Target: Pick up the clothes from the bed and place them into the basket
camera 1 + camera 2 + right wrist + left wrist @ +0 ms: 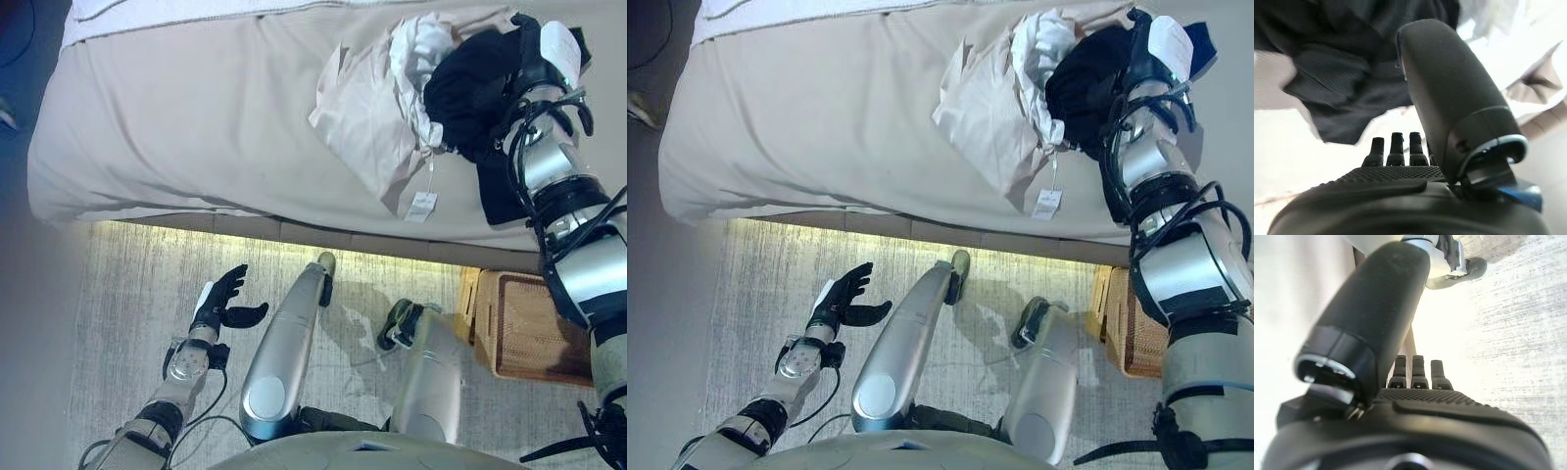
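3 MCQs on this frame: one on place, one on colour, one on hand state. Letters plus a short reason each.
1. Where is the basket?
A. on the bed
B. on the floor beside the bed
C. in the left hand

2. What colour is the garment nearest the right hand?
A. black
B. red
C. yellow

3. What state is the left hand in?
A. shut on cloth
B. open, empty
C. gripping the basket

Key:
1 B, it stands on the rug below the bed edge.
2 A, dark cloth lies by the hand.
3 B, fingers are relaxed over the floor.

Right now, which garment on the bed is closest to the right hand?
The black garment, bunched right beside the right hand; the white garment and beige garment lie farther left.
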Robot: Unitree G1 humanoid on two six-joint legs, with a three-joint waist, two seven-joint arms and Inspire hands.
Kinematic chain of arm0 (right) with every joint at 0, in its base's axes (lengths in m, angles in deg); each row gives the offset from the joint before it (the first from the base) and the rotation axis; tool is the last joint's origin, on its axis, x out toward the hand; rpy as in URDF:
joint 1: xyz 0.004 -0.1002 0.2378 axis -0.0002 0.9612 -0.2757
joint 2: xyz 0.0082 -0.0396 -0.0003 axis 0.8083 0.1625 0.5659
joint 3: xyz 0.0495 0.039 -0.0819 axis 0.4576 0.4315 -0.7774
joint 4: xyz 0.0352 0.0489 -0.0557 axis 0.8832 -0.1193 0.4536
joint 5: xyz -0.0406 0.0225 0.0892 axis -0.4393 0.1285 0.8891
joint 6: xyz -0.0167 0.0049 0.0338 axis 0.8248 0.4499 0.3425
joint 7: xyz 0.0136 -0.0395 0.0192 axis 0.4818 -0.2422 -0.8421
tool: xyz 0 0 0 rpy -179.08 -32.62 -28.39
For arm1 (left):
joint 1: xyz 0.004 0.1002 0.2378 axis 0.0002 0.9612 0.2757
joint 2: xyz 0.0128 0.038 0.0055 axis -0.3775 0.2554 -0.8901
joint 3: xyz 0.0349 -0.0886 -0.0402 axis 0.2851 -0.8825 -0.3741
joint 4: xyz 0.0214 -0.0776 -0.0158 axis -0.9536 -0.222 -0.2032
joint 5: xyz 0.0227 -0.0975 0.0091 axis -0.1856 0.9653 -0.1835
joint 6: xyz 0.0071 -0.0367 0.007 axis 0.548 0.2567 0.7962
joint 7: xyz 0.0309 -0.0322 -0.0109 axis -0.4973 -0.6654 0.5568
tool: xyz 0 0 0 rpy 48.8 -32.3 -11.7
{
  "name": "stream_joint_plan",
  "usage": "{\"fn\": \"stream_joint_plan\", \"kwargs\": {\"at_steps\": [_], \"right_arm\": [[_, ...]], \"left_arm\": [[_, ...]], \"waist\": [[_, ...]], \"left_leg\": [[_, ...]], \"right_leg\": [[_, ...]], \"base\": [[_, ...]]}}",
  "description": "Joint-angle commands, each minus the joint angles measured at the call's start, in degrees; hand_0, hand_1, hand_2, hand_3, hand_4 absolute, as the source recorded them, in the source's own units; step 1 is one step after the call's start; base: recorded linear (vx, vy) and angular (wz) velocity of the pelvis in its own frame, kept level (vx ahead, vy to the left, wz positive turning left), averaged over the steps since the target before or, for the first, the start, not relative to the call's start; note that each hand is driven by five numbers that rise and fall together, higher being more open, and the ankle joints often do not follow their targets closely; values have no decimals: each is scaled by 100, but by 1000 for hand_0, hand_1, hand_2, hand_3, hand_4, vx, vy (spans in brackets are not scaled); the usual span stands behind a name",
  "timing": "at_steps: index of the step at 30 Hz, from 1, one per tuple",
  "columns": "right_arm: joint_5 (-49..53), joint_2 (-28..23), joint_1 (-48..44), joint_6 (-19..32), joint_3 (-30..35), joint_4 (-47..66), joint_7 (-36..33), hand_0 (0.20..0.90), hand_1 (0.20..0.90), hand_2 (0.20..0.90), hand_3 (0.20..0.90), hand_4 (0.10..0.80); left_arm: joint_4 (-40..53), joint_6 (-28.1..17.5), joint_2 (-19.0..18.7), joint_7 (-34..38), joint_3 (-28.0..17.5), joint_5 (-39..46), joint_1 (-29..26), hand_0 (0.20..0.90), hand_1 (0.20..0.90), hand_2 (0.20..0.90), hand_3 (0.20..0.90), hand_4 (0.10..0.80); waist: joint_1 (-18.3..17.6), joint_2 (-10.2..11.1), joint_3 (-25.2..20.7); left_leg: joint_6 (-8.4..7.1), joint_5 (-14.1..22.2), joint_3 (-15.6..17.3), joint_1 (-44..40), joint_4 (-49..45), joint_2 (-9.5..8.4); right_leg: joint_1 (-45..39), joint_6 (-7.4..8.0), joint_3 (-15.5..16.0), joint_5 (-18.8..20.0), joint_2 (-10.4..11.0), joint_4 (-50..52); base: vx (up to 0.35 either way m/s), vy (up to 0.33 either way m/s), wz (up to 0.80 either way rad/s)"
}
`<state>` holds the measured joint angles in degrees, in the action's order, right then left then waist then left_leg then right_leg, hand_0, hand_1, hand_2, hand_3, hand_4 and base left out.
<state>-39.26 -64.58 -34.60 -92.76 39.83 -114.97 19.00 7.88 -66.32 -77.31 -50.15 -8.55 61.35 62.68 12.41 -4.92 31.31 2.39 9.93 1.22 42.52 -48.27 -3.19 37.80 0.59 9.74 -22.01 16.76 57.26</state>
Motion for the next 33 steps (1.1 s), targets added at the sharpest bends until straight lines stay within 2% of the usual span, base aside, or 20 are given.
{"fn": "stream_joint_plan", "kwargs": {"at_steps": [1, 5, 9, 11, 12, 13, 14, 15, 17, 18, 19, 20, 23, 28, 33], "right_arm": [[-242, -681, -925, -86, -474, -31, 215, 900, 900, 900, 900, 800], [-202, -715, -1168, -264, -635, -492, 646, 900, 900, 900, 900, 800], [-158, -744, -1313, -354, -774, -779, 961, 900, 900, 900, 900, 800], [-124, -786, -1338, -388, -837, -802, 1086, 900, 900, 900, 900, 800], [-130, -813, -1320, -327, -855, -890, 1099, 900, 900, 900, 900, 800], [-126, -812, -1318, -304, -856, -918, 1095, 900, 900, 900, 900, 800], [-72, -796, -1299, -230, -854, -1014, 1105, 900, 900, 900, 900, 800], [-86, -788, -1306, -198, -826, -1091, 1096, 900, 900, 900, 900, 800], [-61, -725, -1318, -110, -825, -1173, 1053, 900, 900, 900, 900, 800], [-53, -722, -1327, -92, -836, -1187, 1053, 900, 900, 900, 900, 800], [55, -636, -1404, 31, -915, -1287, 957, 900, 900, 900, 900, 800], [110, -603, -1417, 79, -952, -1334, 890, 900, 900, 900, 900, 800], [203, -494, -1518, 234, -1064, -1409, 733, 900, 900, 900, 900, 800], [435, -365, -1647, 431, -1052, -1365, 725, 900, 900, 900, 900, 800], [756, -243, -1806, 511, -1065, -1433, 822, 900, 900, 900, 900, 800]], "left_arm": [[684, -810, -334, 227, -165, 269, 343, 900, 900, 900, 900, 800], [1276, -1023, -631, 285, -196, -127, 365, 900, 900, 900, 900, 800], [1944, -1419, -1051, 1159, 67, -1240, 299, 900, 900, 900, 900, 800], [2360, -1467, -1205, 1740, 97, -1691, 206, 900, 900, 900, 900, 800], [2669, -1391, -1323, 2327, 112, -2285, 111, 900, 900, 900, 900, 800], [2748, -1323, -1357, 2438, 131, -2366, 82, 900, 900, 900, 900, 800], [3024, -1112, -1509, 2943, 140, -2721, -103, 900, 900, 900, 900, 800], [3268, -678, -1643, 3695, 137, -3513, -294, 900, 900, 900, 900, 800], [3521, -211, -1834, 4125, 156, -4028, -539, 900, 900, 900, 900, 800], [3549, -164, -1854, 4151, 154, -4038, -565, 900, 900, 900, 900, 800], [3802, 424, -2132, 4489, 127, -4486, -999, 900, 900, 900, 900, 800], [3881, 671, -2322, 4548, 147, -4546, -1214, 900, 900, 900, 900, 800], [3944, 974, -2768, 4640, 148, -4285, -1860, 900, 900, 900, 900, 800], [3890, 906, -3063, 4593, 21, -4124, -2334, 900, 900, 900, 900, 800], [3943, 749, -3097, 4299, 40, -4019, -2510, 900, 900, 900, 900, 800]], "waist": [[38, -282, -292], [104, -339, -269], [108, -361, -252], [101, -366, -241], [103, -363, -237], [105, -360, -239], [103, -354, -231], [112, -343, -223], [115, -323, -219], [116, -320, -220], [112, -275, -225], [108, -252, -233], [94, -167, -243], [131, -40, -246], [195, 28, -247]], "left_leg": [[208, 390, 30, -251, -102, -315], [196, 434, 54, -30, -356, -291], [173, 458, 71, 149, -568, -236], [181, 472, 67, 211, -659, -224], [183, 490, 59, 254, -734, -230], [182, 496, 60, 269, -756, -230], [171, 497, 45, 316, -834, -235], [169, 512, 30, 353, -912, -241], [162, 515, 14, 368, -972, -244], [159, 514, 15, 373, -979, -243], [137, 488, 9, 391, -1034, -237], [131, 484, 18, 381, -1073, -224], [123, 464, 39, 401, -1212, -178], [93, 486, 34, 456, -1481, -154], [83, 495, 0, 532, -1662, -141]], "right_leg": [[79, -634, 417, 57, -583, 351], [288, -670, 431, -19, -601, 581], [457, -672, 399, -36, -666, 738], [517, -673, 380, -53, -678, 820], [550, -665, 378, -67, -680, 881], [560, -663, 376, -72, -681, 899], [585, -650, 377, -70, -686, 949], [604, -640, 383, -82, -686, 1003], [610, -626, 394, -86, -692, 1056], [613, -625, 395, -86, -694, 1062], [610, -618, 407, -82, -713, 1121], [590, -611, 418, -75, -706, 1150], [583, -596, 426, -45, -703, 1256], [584, -579, 454, -34, -687, 1456], [603, -546, 474, -38, -692, 1614]], "base": [[-6, 41, -5], [2, 18, -5], [9, -1, -2], [25, 2, -5], [31, -3, -4], [36, -24, -1], [42, -48, -1], [49, -56, 2], [38, -36, 4], [67, -53, 7], [92, -61, 7], [110, -69, 7], [113, -59, 3], [109, -62, 1], [82, -74, 3]]}}
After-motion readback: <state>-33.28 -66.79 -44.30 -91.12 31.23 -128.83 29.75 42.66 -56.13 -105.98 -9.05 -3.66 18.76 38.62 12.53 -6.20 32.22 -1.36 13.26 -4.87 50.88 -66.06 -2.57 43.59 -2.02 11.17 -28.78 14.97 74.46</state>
